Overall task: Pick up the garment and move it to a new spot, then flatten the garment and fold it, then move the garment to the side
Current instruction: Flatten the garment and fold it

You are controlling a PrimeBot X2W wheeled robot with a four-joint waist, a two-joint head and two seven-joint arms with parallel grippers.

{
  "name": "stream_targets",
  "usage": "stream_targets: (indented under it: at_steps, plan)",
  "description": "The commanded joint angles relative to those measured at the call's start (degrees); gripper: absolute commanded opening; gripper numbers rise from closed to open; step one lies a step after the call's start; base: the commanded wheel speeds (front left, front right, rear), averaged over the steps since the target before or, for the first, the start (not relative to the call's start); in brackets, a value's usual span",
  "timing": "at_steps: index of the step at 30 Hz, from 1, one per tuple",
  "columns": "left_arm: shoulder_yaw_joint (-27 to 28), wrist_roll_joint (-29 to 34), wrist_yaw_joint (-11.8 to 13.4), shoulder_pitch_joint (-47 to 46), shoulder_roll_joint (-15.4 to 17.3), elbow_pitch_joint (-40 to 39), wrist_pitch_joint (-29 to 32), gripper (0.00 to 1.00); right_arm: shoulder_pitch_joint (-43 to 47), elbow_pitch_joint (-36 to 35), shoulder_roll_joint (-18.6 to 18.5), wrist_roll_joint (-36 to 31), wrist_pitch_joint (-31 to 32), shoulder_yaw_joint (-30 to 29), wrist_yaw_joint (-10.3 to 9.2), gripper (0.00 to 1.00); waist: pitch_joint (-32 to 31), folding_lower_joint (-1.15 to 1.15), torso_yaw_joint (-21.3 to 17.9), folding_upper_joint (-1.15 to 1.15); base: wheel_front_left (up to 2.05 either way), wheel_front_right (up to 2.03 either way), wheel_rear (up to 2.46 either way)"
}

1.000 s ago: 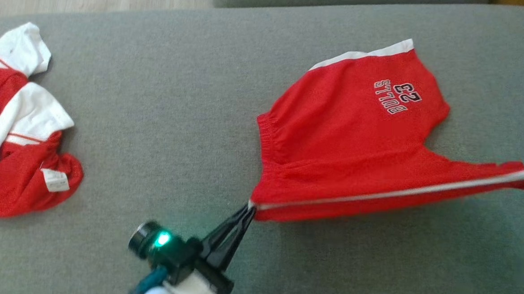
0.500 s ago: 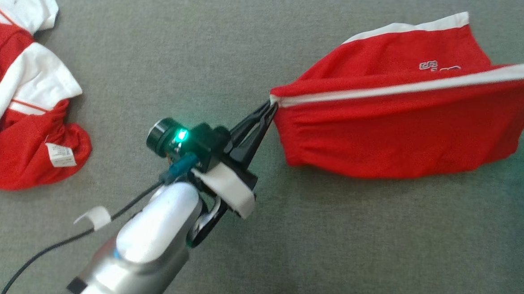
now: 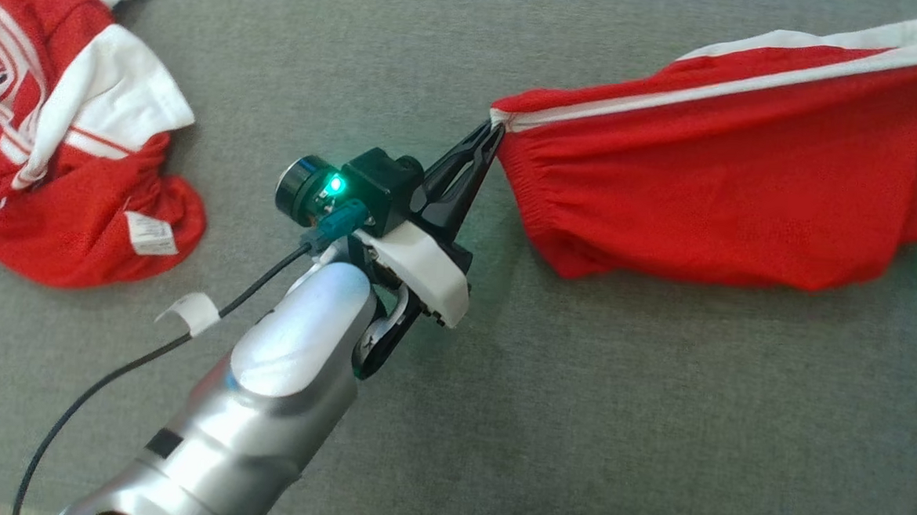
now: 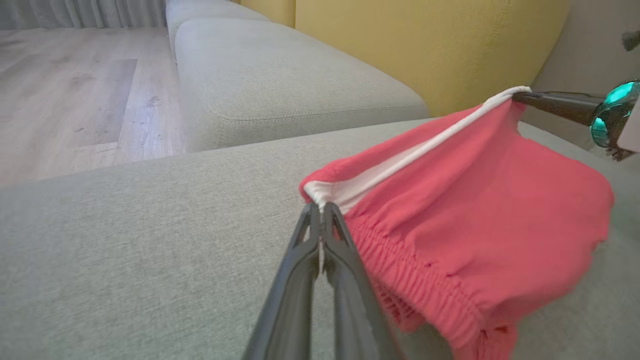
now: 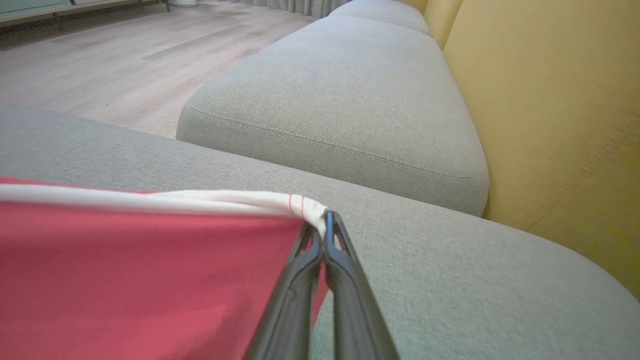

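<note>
Shorts (image 3: pixel 713 200) stretch between left claw (image 3: pixel 496 128) and right claw (image 5: pixel 325 217); jersey tag (image 3: pixel 150 233) illegible.

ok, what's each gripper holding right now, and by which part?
Both hold the red shorts: left gripper pinches the waistband corner at the white side stripe, right gripper the far end of that stripe.

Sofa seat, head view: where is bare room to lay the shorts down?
Bare seat lies below the shorts, right of the left arm, and between the jersey and left gripper. Crowded at upper left, by the jersey.
</note>
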Motion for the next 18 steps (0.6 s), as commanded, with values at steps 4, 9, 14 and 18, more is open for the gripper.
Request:
stream_targets:
  at_steps: [4,9,14,18]
  plan:
    - [1.4,-0.4,-0.2,-2.9,0.2,1.2,-2.0,0.00,-2.4,2.8,-1.9,1.6,-1.8,2.8,0.12,0.48,0.5,0.00,1.1,0.00,0.00,0.00,0.00]
    - [0.7,-1.5,0.1,-3.8,-0.5,4.5,-4.8,1.00,-4.6,7.2,-1.2,4.0,-6.6,5.5,0.12,1.00,0.3,0.00,1.4,0.00,0.00,0.00,0.00]
    - [0.4,-1.6,2.2,-2.4,-0.7,5.4,-7.6,1.00,-2.6,10.7,0.1,7.6,-8.1,6.2,0.12,1.00,-1.3,0.00,1.0,0.00,0.00,0.00,0.00]
    - [1.3,0.3,6.2,0.7,-0.7,3.2,-9.0,1.00,-1.1,13.4,1.7,11.1,-7.9,6.9,0.12,1.00,-2.5,0.00,1.0,0.00,0.00,0.00,0.00]
